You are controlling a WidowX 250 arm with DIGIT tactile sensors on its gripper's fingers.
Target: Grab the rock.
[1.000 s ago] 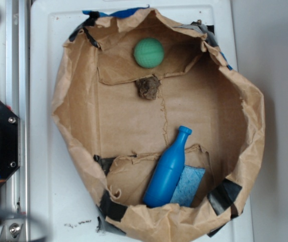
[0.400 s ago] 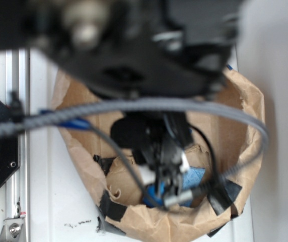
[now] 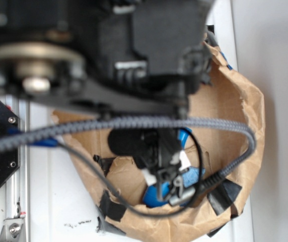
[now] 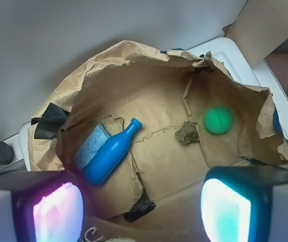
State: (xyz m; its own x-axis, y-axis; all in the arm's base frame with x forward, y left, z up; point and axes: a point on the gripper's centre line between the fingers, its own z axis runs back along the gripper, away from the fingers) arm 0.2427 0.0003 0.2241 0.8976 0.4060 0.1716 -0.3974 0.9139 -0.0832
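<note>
Setting: a crumpled brown paper bag (image 4: 149, 70), opened out into a shallow basin and patched with black tape, sits on a white surface (image 4: 234, 50).
Rock (image 4: 187, 133): a small, rough, dark brown-grey lump on the bag floor, right of centre in the wrist view, lying alone with nothing touching it.
Green ball (image 4: 218, 120): textured and round, just to the right of the rock and slightly farther away, near the bag's right wall.
Blue bottle (image 4: 109, 154): lying on its side on the left of the bag floor, neck pointing toward the rock but well apart from it.
Blue sponge (image 4: 89, 149): flat, tucked against the bottle's left side.
Gripper (image 4: 143, 212): its two fingers (image 4: 57, 212) frame the near edge of the wrist view, spread wide apart, with nothing between them, high above the bag.
Exterior view: the blurred black arm (image 3: 149, 50) and a grey braided cable (image 3: 134, 123) hide most of the bag, including the rock.
</note>
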